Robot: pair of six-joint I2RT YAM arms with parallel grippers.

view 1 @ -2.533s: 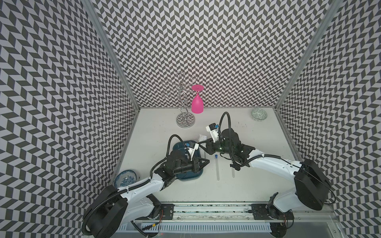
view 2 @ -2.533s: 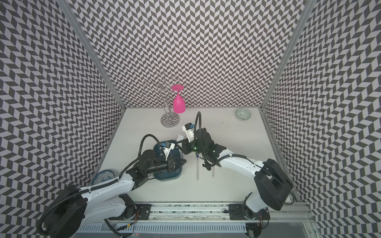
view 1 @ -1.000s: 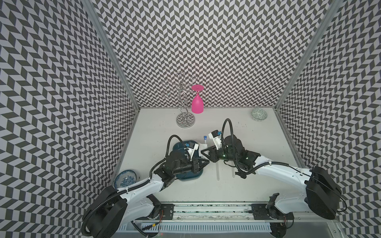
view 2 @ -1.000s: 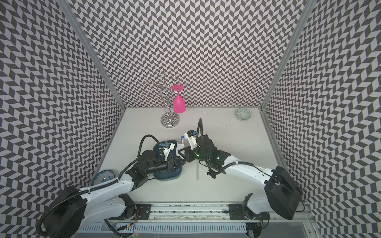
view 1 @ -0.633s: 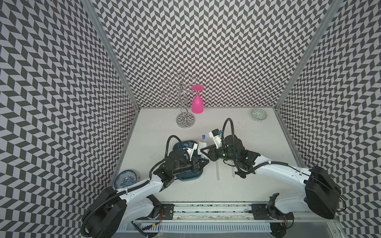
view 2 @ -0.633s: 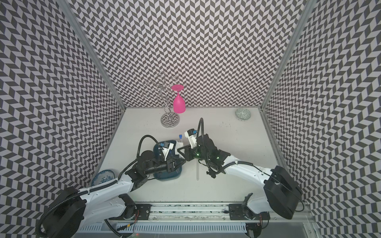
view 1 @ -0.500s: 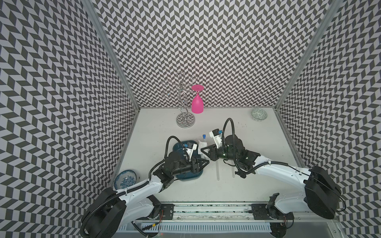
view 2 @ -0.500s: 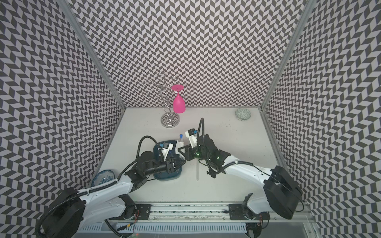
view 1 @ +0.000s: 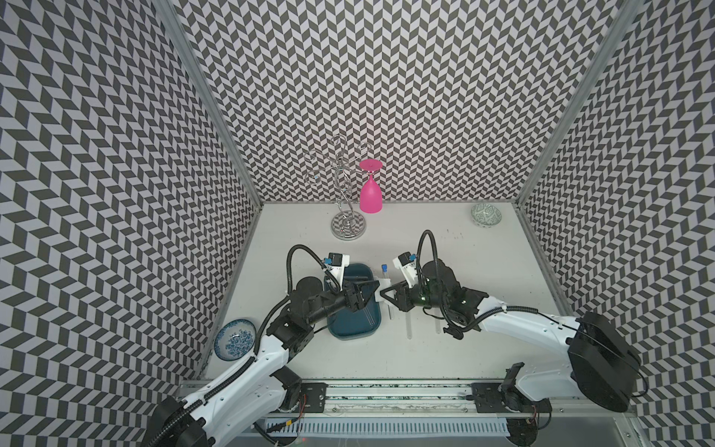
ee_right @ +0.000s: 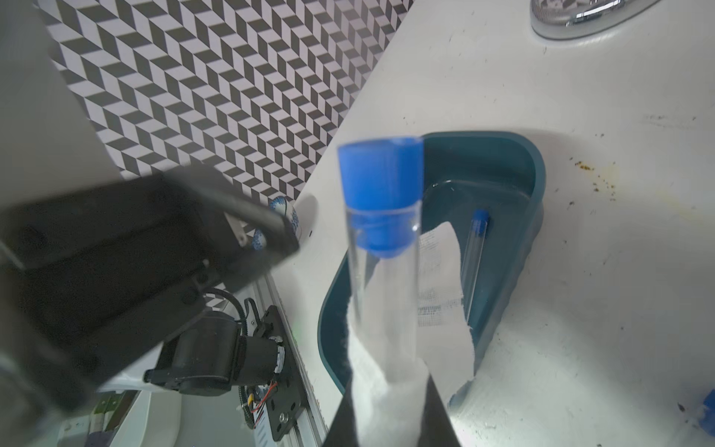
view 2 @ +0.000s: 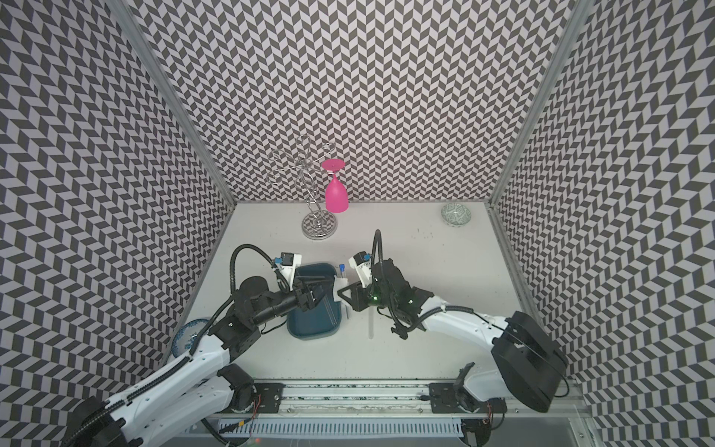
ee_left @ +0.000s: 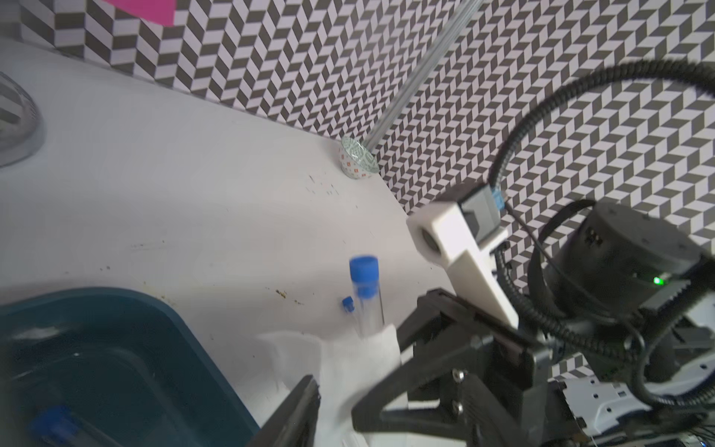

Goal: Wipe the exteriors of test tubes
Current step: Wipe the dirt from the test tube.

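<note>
A clear test tube (ee_right: 381,278) with a blue cap (view 1: 384,267) stands up out of my right gripper (ee_right: 389,420), which is shut on the white tissue (ee_right: 445,309) wrapped round the tube's lower end. My left gripper (view 1: 369,293) is open just beside it, over the teal tray (view 1: 354,336), touching neither tube nor tissue. One of its fingers (ee_left: 303,402) shows next to the tissue (ee_left: 356,360). Another test tube (ee_right: 475,251) lies inside the tray. Two more (view 1: 409,329) (view 1: 390,310) lie on the table to the tray's right.
A chrome glass rack (view 1: 347,228) with a pink glass (view 1: 370,195) hanging upside down stands at the back. There is a green patterned bowl (view 1: 486,215) in the far right corner and a blue patterned bowl (view 1: 235,338) at the near left wall.
My left gripper has opened and let go of the tube. The right gripper still holds the tissue-wrapped tube, now nearer the front of the table than 2.5 seconds ago.
</note>
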